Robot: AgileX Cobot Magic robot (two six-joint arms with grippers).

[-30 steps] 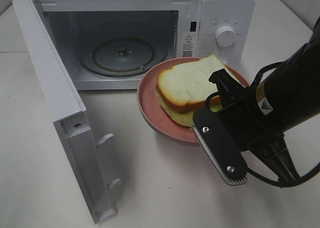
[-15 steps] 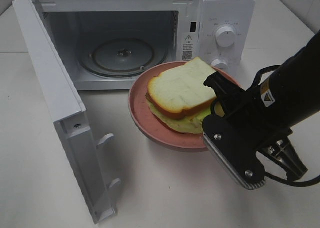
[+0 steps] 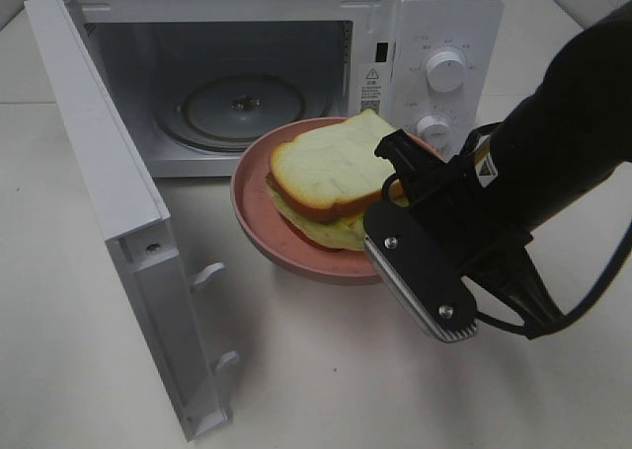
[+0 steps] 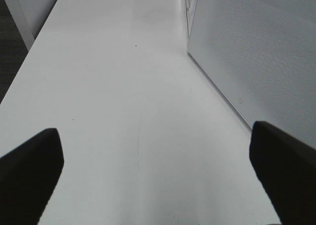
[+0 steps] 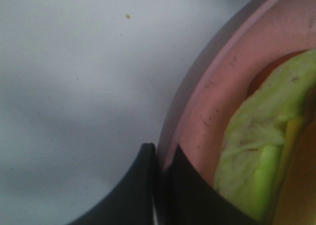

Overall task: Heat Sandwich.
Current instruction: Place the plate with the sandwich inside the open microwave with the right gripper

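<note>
while your right tool (image 5: pixel 157 181) pinches the plate (image 3: pixel 255 227) at 4 o'clock, sandwich (image 3: pixel 331 165) aboard, your left tool (image 4: pixel 158 178) stands spread.

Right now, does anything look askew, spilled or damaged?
Only the sandwich: its top slice sits offset from the filling, which pokes out toward the rim of the pink plate. Nothing spilled; the microwave looks intact.

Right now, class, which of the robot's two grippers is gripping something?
The right gripper: its jaws pinch the pink plate under the sandwich. The left gripper hangs open over the table.
</note>
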